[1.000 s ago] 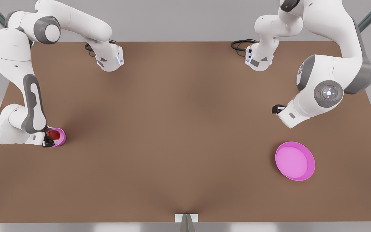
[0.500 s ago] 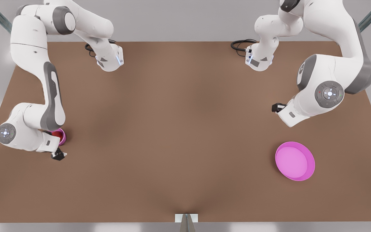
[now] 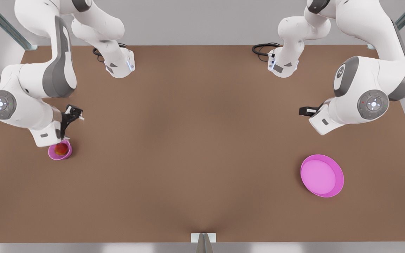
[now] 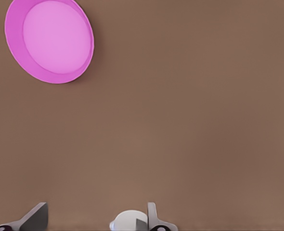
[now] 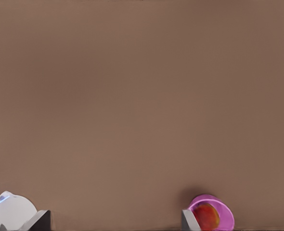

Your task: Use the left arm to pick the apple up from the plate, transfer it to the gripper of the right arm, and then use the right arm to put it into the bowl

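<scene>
The red apple lies inside the small deep pink bowl near the front view's left edge; the right wrist view shows the apple in the bowl too. My right gripper hangs open above and just behind the bowl, holding nothing, its fingers wide apart. The wide pink plate sits bare at the front view's right, also seen as the plate from the left wrist. My left gripper waits open behind the plate, nothing between its fingers.
Both arm bases stand at the back of the brown table, each with a black cable. A small metal bracket sits at the middle of the front edge. Wide bare tabletop lies between bowl and plate.
My right gripper let go of the apple in the bowl, then rose and swung back away from it. The left arm shifted slightly to the front view's right.
</scene>
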Motion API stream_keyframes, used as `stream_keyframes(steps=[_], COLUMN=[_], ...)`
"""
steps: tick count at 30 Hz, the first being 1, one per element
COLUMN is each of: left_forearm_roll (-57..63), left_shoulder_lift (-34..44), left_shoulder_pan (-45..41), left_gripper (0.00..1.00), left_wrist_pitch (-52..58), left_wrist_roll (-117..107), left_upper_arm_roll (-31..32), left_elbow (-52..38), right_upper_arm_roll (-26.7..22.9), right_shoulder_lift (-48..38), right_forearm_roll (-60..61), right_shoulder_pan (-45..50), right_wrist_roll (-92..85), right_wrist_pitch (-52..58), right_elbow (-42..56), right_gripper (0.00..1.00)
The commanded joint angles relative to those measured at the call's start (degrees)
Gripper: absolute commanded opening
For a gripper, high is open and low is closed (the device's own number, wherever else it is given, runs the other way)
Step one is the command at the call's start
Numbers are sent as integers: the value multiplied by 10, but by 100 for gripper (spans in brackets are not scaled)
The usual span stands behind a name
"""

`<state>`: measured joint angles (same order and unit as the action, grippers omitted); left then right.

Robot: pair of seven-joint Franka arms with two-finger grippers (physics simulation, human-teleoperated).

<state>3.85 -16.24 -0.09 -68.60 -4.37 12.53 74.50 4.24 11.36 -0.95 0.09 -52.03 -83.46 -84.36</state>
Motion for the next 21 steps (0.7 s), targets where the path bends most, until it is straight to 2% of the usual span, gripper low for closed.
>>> stream_keyframes(steps=[1, 2, 21], left_forearm_roll=[-2, -2, -2], left_shoulder_lift=[1, 1, 1], left_shoulder_pan=[0, 0, -1], left_gripper=[100, 100, 100], left_wrist_pitch=[6, 6, 7], left_wrist_roll=[3, 3, 2], left_upper_arm_roll=[0, 0, 0], left_elbow=[-1, -1, -1], right_upper_arm_roll=[1, 1, -14], right_shoulder_lift=[-27, -39, -54], right_forearm_roll=[18, 21, 16], right_shoulder_pan=[2, 1, 3], right_wrist_roll=[624, 622, 625], right_wrist_pitch=[14, -2, 8], right_elbow=[-25, -46, -39], right_gripper=[100, 100, 100])
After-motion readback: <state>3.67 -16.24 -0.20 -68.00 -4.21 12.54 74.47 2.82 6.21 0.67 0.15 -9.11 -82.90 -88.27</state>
